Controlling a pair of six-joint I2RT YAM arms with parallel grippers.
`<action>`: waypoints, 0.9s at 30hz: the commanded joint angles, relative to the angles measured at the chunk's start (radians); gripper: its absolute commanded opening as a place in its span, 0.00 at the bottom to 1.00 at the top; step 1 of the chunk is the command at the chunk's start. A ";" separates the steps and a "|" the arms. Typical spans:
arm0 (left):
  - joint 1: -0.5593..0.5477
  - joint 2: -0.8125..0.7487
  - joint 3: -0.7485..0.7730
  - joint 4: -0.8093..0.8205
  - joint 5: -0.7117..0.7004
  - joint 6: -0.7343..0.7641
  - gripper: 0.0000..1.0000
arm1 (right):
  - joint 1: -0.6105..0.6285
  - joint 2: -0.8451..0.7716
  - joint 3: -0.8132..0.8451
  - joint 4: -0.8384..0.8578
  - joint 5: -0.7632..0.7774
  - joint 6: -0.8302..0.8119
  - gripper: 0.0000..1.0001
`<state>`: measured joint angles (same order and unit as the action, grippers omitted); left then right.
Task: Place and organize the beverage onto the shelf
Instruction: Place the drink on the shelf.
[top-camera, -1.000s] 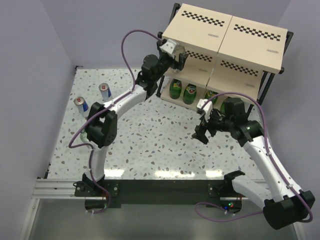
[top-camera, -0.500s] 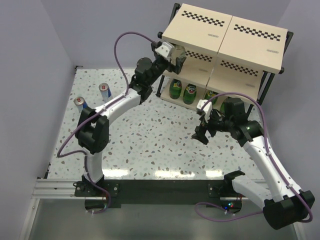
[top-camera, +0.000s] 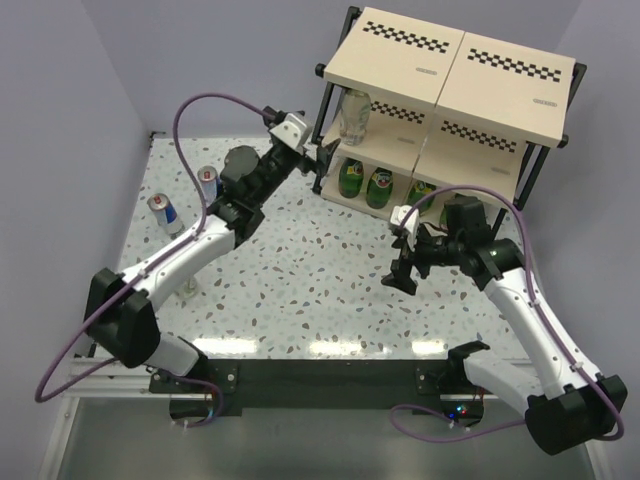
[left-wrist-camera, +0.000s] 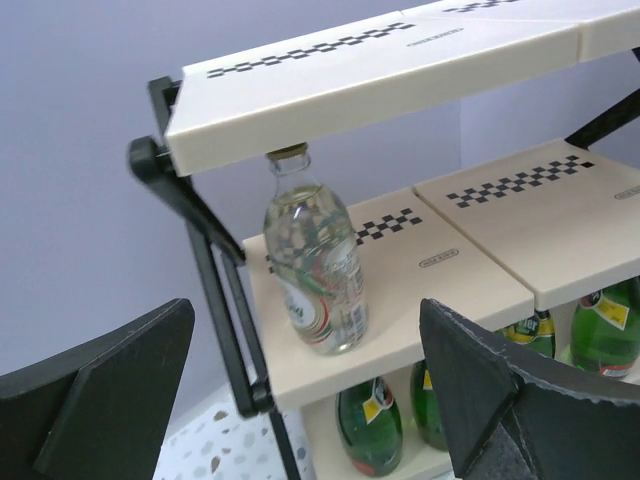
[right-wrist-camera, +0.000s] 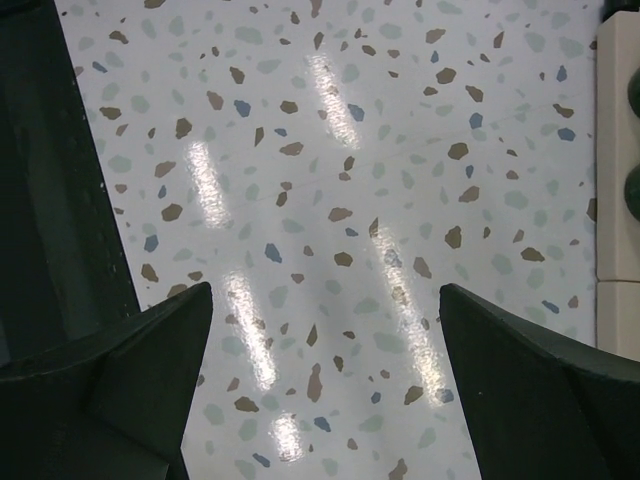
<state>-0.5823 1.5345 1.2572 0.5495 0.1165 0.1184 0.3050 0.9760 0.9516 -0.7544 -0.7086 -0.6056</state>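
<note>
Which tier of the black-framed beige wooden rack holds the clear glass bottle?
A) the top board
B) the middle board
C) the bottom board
B: the clear glass bottle stands upright on the middle board, under the top board and above the green glass bottles.

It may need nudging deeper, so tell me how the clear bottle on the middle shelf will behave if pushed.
The clear bottle is tall and narrow, so a push up high would probably tip it. It stands close to an edge of the middle board, so it could fall off. Its smooth, shiny wall looks rigid and likely slippery.
</note>
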 joint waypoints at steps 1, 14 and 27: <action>0.009 -0.154 -0.131 -0.048 -0.090 0.040 1.00 | -0.004 0.032 0.047 -0.046 -0.084 -0.054 0.99; 0.009 -0.603 -0.297 -0.315 -0.391 -0.068 1.00 | 0.397 0.467 0.298 0.013 0.017 0.040 0.96; 0.009 -0.686 -0.108 -0.341 -0.436 -0.189 1.00 | 0.644 0.919 0.729 0.153 0.253 0.089 0.99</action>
<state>-0.5819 0.8749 1.0836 0.2146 -0.3096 -0.0086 0.9504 1.8492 1.5425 -0.6590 -0.5095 -0.5323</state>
